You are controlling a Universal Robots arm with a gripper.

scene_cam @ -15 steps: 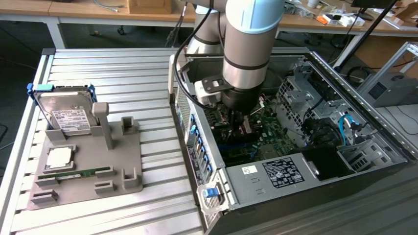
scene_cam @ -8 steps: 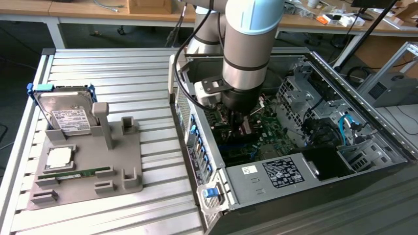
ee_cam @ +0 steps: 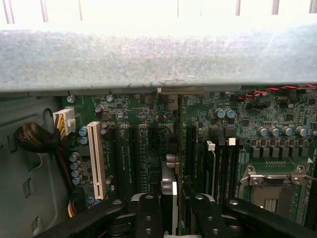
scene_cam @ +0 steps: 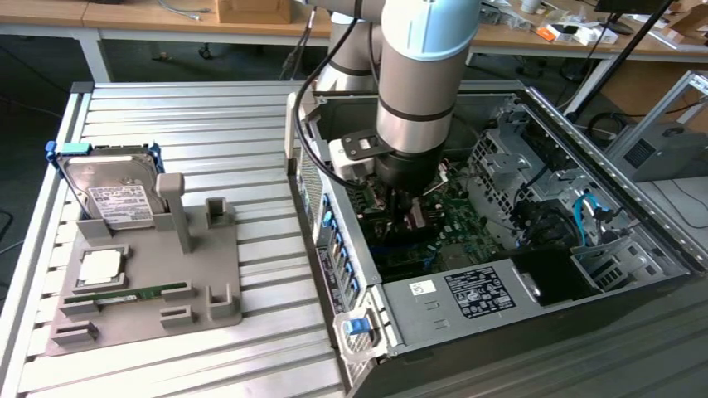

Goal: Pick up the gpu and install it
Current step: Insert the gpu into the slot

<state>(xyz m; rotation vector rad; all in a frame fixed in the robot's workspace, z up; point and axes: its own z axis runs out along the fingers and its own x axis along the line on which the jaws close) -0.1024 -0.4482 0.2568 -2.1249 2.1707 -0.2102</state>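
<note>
Gripper clamps gpu edge-on | over motherboard slots

Hard drive, grey holder, RAM stick

**A:** Where does everything sit around the open grey metal computer case?

**B:** The case rests on the ribbed metal table. Beside the case, on the exterior view's left, a flat grey plastic holder tray lies on the same table.

**A:** And on the tray?

**B:** The silver hard drive with a white label stands upright at the far end. The narrow green RAM stick lies flat nearer the front.

**A:** Inside the case?

**B:** The green motherboard lies on the case's floor. The black two-finger gripper hangs above it with the thin dark gpu card edge-on between its fingers. The card is between the long white plastic slot and the square metal processor socket.
</note>
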